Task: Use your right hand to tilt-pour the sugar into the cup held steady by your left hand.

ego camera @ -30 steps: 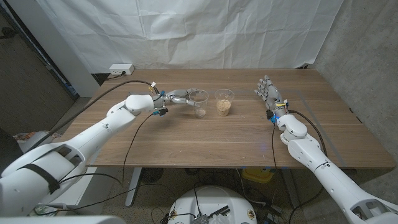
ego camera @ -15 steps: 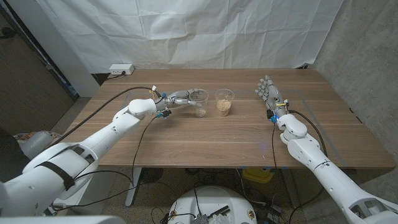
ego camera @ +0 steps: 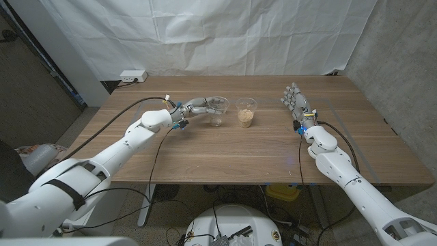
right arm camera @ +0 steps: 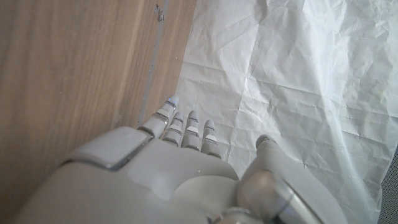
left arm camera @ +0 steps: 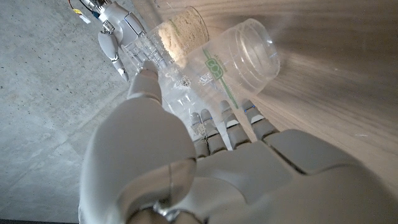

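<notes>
White sheeting [ego camera: 225,34] hangs behind your wooden table [ego camera: 259,147]. Your left hand [ego camera: 194,106] is closing around the clear cup [ego camera: 218,107] far on the table, which is tilted. The sugar cup [ego camera: 246,112] stands upright just right of it. Your right hand [ego camera: 295,101] stands well right of both, fingers apart, holding nothing.

- A wooden counter [ego camera: 225,154] carries everything.
- A clear cup of sugar [ego camera: 246,113] stands upright on it near the far middle.
- Just beside that, toward the robot's left, a second clear cup [ego camera: 218,110] is tilted; whether it touches the wood cannot be told.
</notes>
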Motion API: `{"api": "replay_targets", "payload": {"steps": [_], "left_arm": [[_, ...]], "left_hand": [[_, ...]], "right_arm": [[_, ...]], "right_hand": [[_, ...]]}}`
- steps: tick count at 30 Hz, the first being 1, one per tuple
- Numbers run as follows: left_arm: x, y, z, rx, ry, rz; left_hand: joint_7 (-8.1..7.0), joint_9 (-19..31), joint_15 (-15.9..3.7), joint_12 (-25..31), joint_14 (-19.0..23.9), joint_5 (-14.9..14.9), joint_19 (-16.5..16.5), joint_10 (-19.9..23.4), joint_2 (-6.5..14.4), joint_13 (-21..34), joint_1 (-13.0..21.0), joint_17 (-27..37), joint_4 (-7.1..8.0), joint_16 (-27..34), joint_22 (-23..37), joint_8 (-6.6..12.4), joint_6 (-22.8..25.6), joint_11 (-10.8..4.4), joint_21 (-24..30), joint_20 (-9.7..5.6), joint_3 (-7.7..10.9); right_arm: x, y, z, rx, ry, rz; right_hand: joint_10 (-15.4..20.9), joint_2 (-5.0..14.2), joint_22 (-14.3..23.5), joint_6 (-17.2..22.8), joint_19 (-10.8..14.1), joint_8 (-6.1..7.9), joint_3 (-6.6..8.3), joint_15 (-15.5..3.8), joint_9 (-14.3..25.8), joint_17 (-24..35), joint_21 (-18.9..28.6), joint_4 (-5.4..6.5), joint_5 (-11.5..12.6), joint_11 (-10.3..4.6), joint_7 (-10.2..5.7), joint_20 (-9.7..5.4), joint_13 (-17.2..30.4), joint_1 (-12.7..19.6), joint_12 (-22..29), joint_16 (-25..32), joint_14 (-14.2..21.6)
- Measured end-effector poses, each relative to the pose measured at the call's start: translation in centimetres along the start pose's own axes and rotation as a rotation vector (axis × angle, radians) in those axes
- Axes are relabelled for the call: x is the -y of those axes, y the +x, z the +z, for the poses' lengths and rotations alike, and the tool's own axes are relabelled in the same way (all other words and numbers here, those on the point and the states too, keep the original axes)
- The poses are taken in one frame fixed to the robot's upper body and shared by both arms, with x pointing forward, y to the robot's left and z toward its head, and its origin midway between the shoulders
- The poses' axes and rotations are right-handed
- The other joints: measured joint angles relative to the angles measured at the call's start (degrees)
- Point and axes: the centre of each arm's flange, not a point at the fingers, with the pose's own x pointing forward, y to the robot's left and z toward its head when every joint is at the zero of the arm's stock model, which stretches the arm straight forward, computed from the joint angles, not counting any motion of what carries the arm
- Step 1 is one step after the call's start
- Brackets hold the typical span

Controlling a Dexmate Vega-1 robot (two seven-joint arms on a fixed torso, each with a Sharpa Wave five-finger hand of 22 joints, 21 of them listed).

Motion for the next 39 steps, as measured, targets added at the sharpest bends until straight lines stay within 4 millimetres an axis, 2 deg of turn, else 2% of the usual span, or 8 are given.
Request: {"api": "replay_targets", "payload": {"steps": [2,10,19,24,28,30,36,39], "left_arm": [[-0.1,-0.3,0.0,0.006,-0.009,0.015],[-0.3,-1.0,0.1,0.019,-0.023,0.040],[-0.7,-1.3,0.3,0.041,-0.052,0.075],[-0.7,-1.4,0.2,0.043,-0.056,0.079],[-0.6,-1.4,0.2,0.044,-0.057,0.080],[-0.7,-1.5,0.2,0.045,-0.058,0.082],[-0.9,-1.6,0.6,0.069,-0.070,0.094],[-0.9,-1.6,0.6,0.070,-0.070,0.095]], "left_hand": [[0.00,0.06,0.00,0.00,0.00,-0.39,0.00,-0.13,0.31,0.00,-0.31,0.27,0.00,0.00,0.00,0.14,0.00,0.13,0.00,0.00,0.00],[0.06,0.06,0.13,0.00,-0.14,-1.29,0.31,-0.23,0.96,0.28,-0.65,0.27,0.00,0.00,0.27,0.14,0.04,0.22,0.00,-0.30,0.00],[0.88,0.33,0.22,-0.18,-0.23,-1.71,0.30,-0.22,1.33,0.53,-0.90,0.53,0.24,0.00,0.27,0.38,0.17,0.22,0.00,-0.31,0.24],[0.97,0.32,0.21,-0.18,-0.23,-2.16,0.30,-0.22,1.39,0.53,-0.96,0.53,0.24,0.00,0.26,0.38,0.26,0.22,0.00,-0.31,0.23],[0.97,0.43,0.00,-0.18,-0.45,-2.56,0.30,-0.11,1.39,0.80,-0.96,0.53,0.24,0.00,0.26,0.38,0.26,0.11,0.00,-0.31,0.23],[0.97,0.59,0.00,-0.18,-0.45,-2.61,0.30,-0.11,1.39,0.80,-0.96,0.53,0.24,0.00,0.26,0.38,0.26,0.11,0.00,-0.31,0.23],[0.97,0.60,0.00,-0.53,-0.45,-3.04,0.29,-0.11,1.70,1.04,-0.66,0.53,0.23,0.00,0.26,0.38,0.25,0.11,0.00,-0.31,0.23],[0.97,0.60,0.00,-0.53,-0.45,-3.04,0.29,-0.11,1.71,1.07,-0.66,0.63,0.23,0.00,0.38,0.61,0.25,0.11,0.00,-0.31,0.22]], "right_arm": [[-0.2,-0.1,-0.1,0.001,-0.017,0.004],[-0.6,-0.2,0.4,0.043,-0.085,-0.021],[-2.4,-0.8,0.1,0.064,-0.116,-0.005],[-2.4,-0.8,0.5,0.084,-0.129,-0.013],[-2.4,-0.8,0.6,0.092,-0.136,-0.013],[-4.6,-1.8,-0.7,0.071,-0.143,0.042],[-4.6,-1.8,-0.5,0.080,-0.152,0.042],[-4.6,-1.9,-0.5,0.082,-0.161,0.041]], "right_hand": [[0.00,-0.15,0.00,0.00,0.01,0.00,0.28,0.19,0.00,-0.08,0.00,-0.30,0.00,0.00,0.00,0.01,0.00,0.16,0.00,0.00,0.19],[2.94,-2.85,0.00,2.39,2.37,0.71,1.51,0.42,-0.13,-0.34,0.63,-5.33,-0.39,0.24,0.12,1.13,0.00,4.86,0.45,0.89,3.78],[3.52,-3.40,0.00,3.10,2.98,0.84,1.67,0.91,-0.13,-0.34,0.63,-6.11,-0.45,-0.22,0.21,1.14,0.00,5.68,0.45,0.89,4.80],[3.60,-3.88,0.00,2.85,2.27,0.79,1.10,0.91,-0.03,-0.18,0.63,-6.67,-0.76,-0.29,-0.03,3.33,0.00,5.78,0.45,0.89,4.80],[2.86,-6.20,0.30,1.48,1.48,0.16,-0.17,0.91,0.03,0.09,0.63,-6.80,-0.89,-0.38,-0.08,4.98,0.30,4.08,0.20,0.89,4.80],[2.29,-7.11,0.30,0.57,1.53,-0.03,-0.75,0.91,0.03,0.09,0.63,-6.86,-0.89,-0.51,0.00,5.03,0.30,3.63,-0.02,0.89,4.80],[0.73,-9.69,0.30,-1.77,1.40,-0.67,-2.18,1.23,0.03,0.35,0.38,-7.39,-0.89,-0.43,0.72,4.90,0.30,3.01,-0.45,0.61,4.04],[-0.73,-11.27,0.30,-3.69,0.90,-0.71,-2.87,1.25,0.03,0.35,0.38,-8.08,-0.24,-0.40,1.13,3.32,0.30,3.43,-0.69,0.39,3.28]]}}
